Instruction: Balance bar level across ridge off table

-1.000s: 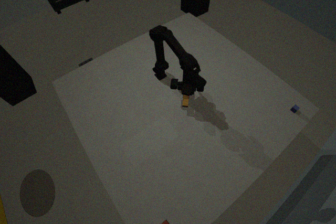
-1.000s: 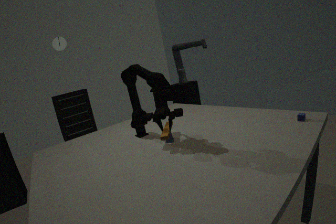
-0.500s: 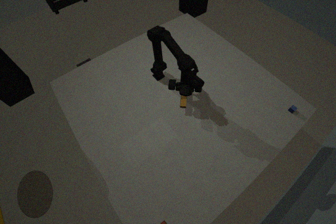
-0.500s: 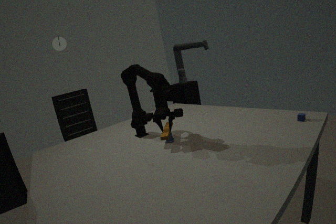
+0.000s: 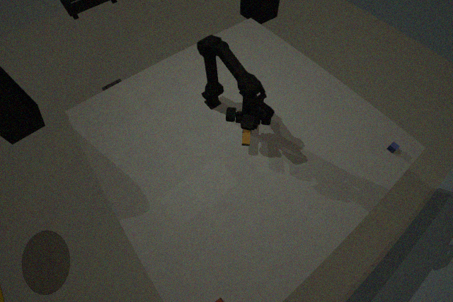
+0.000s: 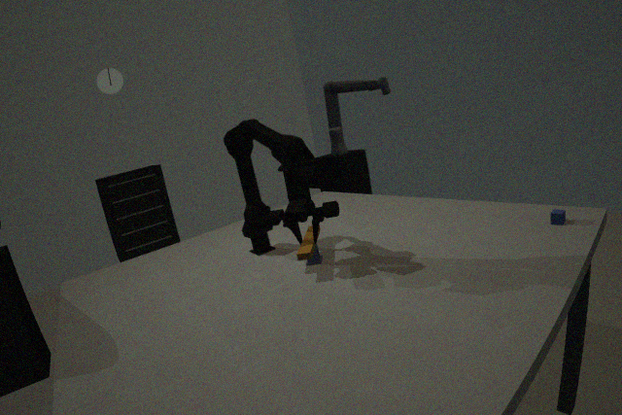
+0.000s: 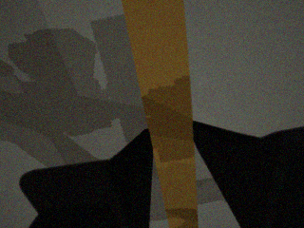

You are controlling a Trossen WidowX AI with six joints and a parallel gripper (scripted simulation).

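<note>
One bar (image 6: 305, 244), one ridge (image 6: 315, 256), one small blue cube (image 6: 557, 216).

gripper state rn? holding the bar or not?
Gripper: jaws closed on the orange bar, which runs between them in the wrist view; bar tilted, not level, in the exterior view.

Arm (image 5: 233, 68) rising from its base, folded sharply at the elbow and reaching back down, wrist pointed at the table. Gripper (image 6: 305, 231) low, fingers dark and angled inward in the wrist view, clamped on the orange bar (image 7: 166, 119) running lengthwise between them.
</note>
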